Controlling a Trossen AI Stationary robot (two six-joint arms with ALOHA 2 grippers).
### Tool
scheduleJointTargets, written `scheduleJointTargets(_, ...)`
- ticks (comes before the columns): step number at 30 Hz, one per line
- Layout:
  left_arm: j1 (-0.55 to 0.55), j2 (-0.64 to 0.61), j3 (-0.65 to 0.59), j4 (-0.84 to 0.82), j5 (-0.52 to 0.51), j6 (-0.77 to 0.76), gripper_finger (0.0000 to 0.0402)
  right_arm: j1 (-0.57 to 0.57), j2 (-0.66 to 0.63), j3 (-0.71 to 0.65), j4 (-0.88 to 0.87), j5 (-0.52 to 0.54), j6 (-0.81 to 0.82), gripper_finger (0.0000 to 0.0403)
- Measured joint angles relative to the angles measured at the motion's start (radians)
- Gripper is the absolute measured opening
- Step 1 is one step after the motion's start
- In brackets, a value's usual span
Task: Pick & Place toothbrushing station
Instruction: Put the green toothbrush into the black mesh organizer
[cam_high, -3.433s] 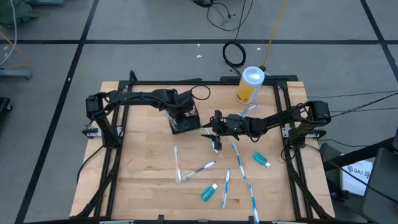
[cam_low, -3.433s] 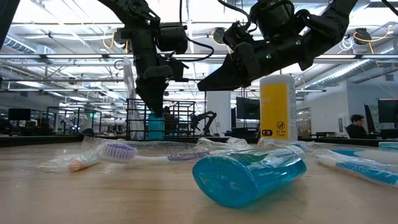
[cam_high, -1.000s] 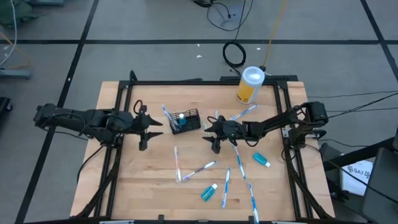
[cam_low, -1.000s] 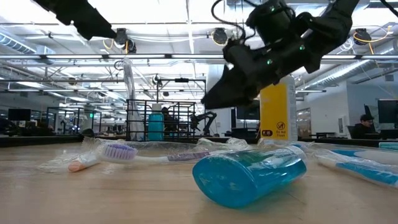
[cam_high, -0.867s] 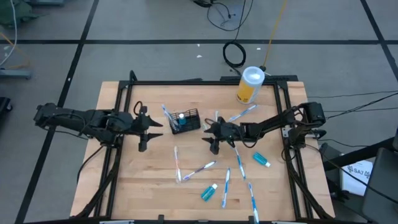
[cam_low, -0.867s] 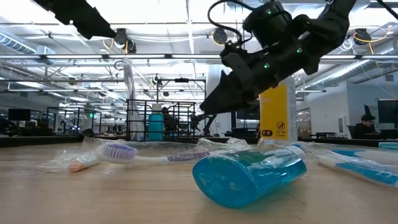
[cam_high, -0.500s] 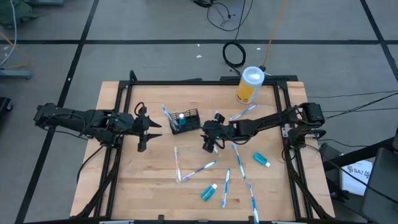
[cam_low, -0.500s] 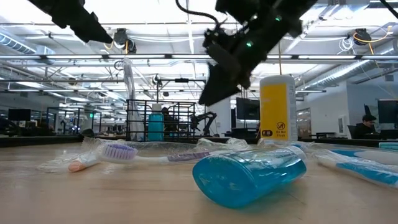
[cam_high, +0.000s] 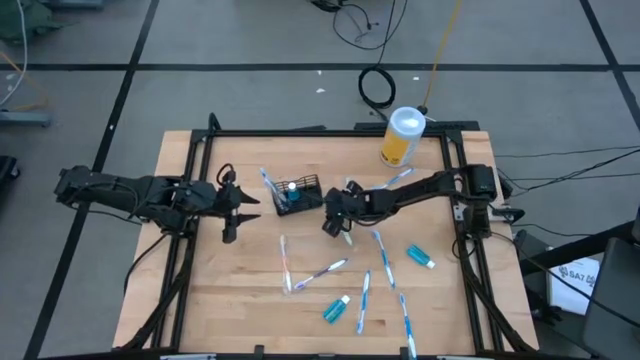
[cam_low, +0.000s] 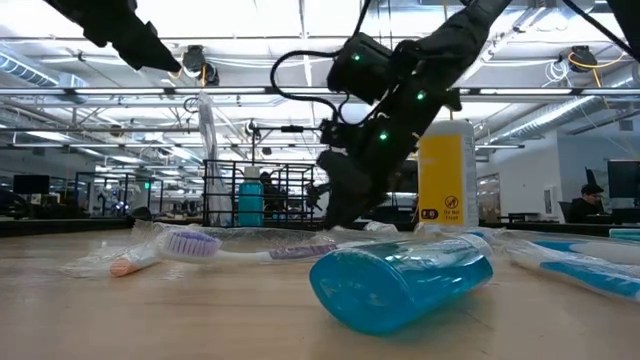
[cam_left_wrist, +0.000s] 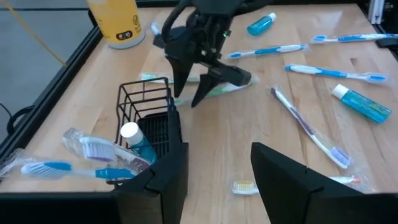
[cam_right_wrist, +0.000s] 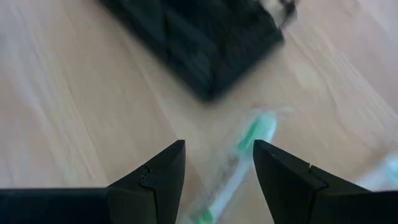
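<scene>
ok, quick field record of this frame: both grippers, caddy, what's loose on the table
left gripper: open, empty, parked at the table's left edge, pointing toward the caddy
right gripper: open, coming down over a green wrapped toothbrush, not gripping yet
caddy: upright, mid-table, holds one teal toothpaste tube and two wrapped toothbrushes leaning out
loose on table: several toothbrushes, two teal tubes
yellow canister: upright, far right corner

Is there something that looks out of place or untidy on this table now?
Yes: toothbrushes and toothpaste tubes lie scattered on the table instead of in the caddy.
</scene>
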Motion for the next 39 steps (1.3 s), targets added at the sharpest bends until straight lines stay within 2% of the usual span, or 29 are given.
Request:
scheduleJointTargets(5,0.001,0.0,0.0,0.0,-0.004,-0.007,0.0177,-0.008,-0.002,-0.045,-0.014,0.0,0.043,0.0178)
scheduleJointTargets(12,0.002,0.0,0.0,0.002,-0.011,-0.008,0.0177,-0.001,-0.014,-0.09,0.004,-0.023,0.044,0.0142)
scheduleJointTargets(16,0.002,0.0,0.0,0.006,-0.011,-0.01,0.0177,0.004,-0.014,-0.105,0.013,-0.031,0.062,0.0101)
scheduleJointTargets(23,0.002,0.0,0.0,0.006,-0.011,-0.022,0.0177,0.005,-0.013,-0.108,0.085,-0.021,0.184,0.0013)
scheduleJointTargets(27,0.002,0.0,0.0,0.006,-0.011,-0.05,0.0177,0.005,-0.013,-0.109,0.107,-0.02,0.259,0.0014)
scheduleJointTargets(34,0.002,0.0,0.0,0.005,-0.011,-0.057,0.0177,0.009,-0.107,-0.112,0.076,-0.039,0.252,0.0009)
scheduleJointTargets(39,0.002,0.011,0.0,0.005,-0.011,-0.059,0.0177,0.013,-0.217,-0.113,0.088,0.05,0.169,0.0007)
